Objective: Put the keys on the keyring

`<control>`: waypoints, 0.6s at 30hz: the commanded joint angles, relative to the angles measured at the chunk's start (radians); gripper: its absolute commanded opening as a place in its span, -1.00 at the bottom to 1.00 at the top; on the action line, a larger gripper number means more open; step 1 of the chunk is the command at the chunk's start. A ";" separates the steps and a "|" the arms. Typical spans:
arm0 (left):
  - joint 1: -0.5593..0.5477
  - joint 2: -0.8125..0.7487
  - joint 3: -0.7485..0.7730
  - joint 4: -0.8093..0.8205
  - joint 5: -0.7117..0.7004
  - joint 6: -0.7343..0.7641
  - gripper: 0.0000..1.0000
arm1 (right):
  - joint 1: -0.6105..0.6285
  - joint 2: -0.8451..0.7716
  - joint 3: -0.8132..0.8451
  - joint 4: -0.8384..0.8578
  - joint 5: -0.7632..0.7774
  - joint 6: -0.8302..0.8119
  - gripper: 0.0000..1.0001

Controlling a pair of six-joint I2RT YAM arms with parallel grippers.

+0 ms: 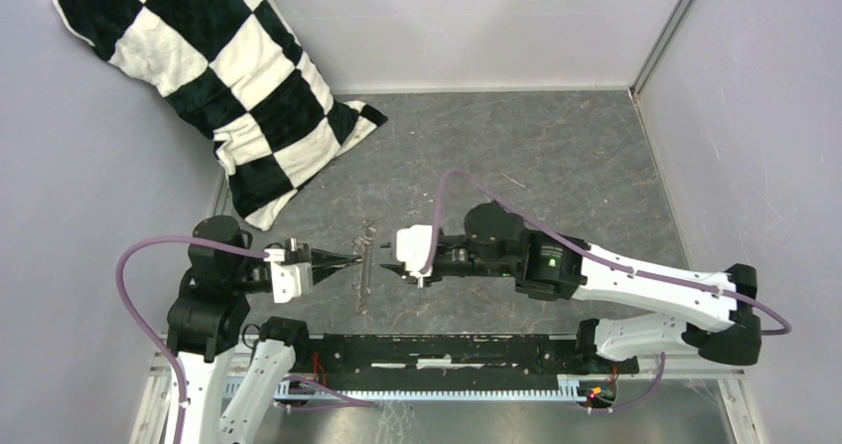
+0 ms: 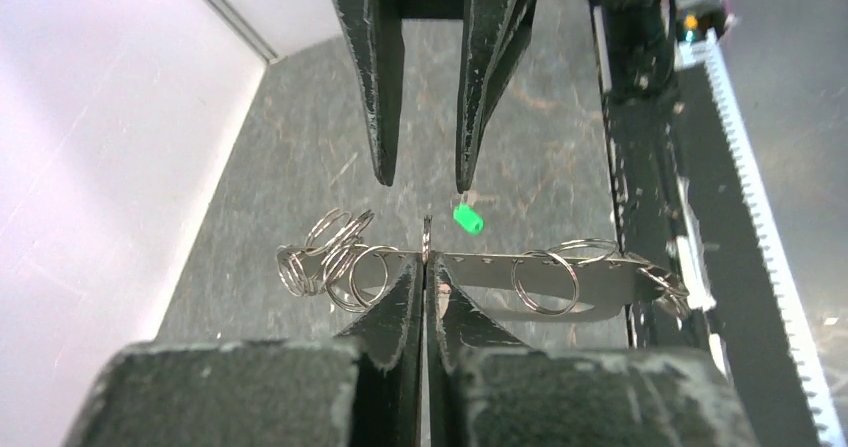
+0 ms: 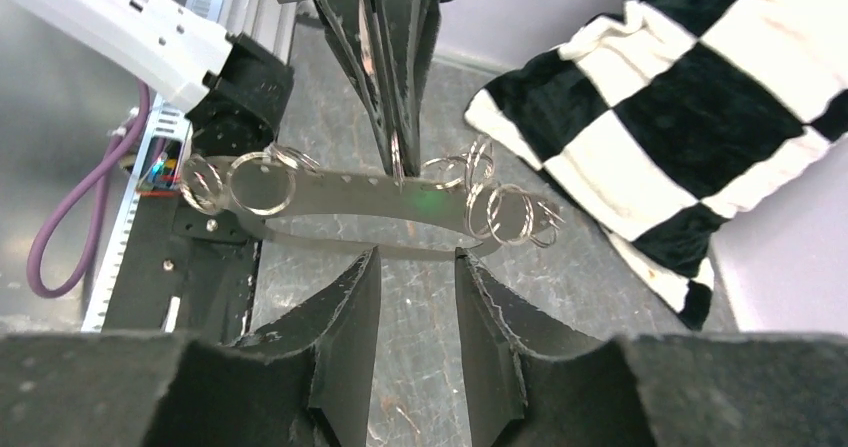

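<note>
Metal keyring (image 2: 600,285) between closed left fingers (image 2: 398,312)

Overhead view looks down; both wrist views face each other closely (sharing the keyring (image 2: 605,285)).

On my remote feed: a black-and-white checked pillow (image 1: 218,76) leans against the pale wall (image 1: 89,166), well beyond the left hand (image 1: 352,258) and off to its left. Its lower corner rests on the grey marbled desk (image 1: 556,156). A black rail (image 1: 437,350) lies on the near side of that hand.
</note>
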 commanded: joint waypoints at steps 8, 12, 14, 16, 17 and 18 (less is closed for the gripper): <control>0.002 0.017 0.046 0.341 0.188 -0.472 -0.95 | 0.000 -0.110 -0.122 0.340 -0.002 0.125 -0.25; 0.002 0.028 0.064 0.341 0.209 -0.475 -0.96 | 0.000 -0.091 -0.116 0.398 -0.045 0.166 -0.27; 0.001 0.031 0.070 0.341 0.213 -0.476 -0.96 | 0.000 -0.079 -0.109 0.405 -0.066 0.177 -0.28; 0.001 0.035 0.073 0.341 0.211 -0.473 -0.96 | -0.001 -0.071 -0.111 0.409 -0.093 0.184 -0.28; 0.002 0.035 0.073 0.341 0.209 -0.470 -0.95 | 0.000 -0.068 -0.112 0.408 -0.110 0.186 -0.28; 0.002 0.033 0.073 0.341 0.207 -0.467 -0.96 | 0.001 -0.067 -0.112 0.403 -0.127 0.184 -0.27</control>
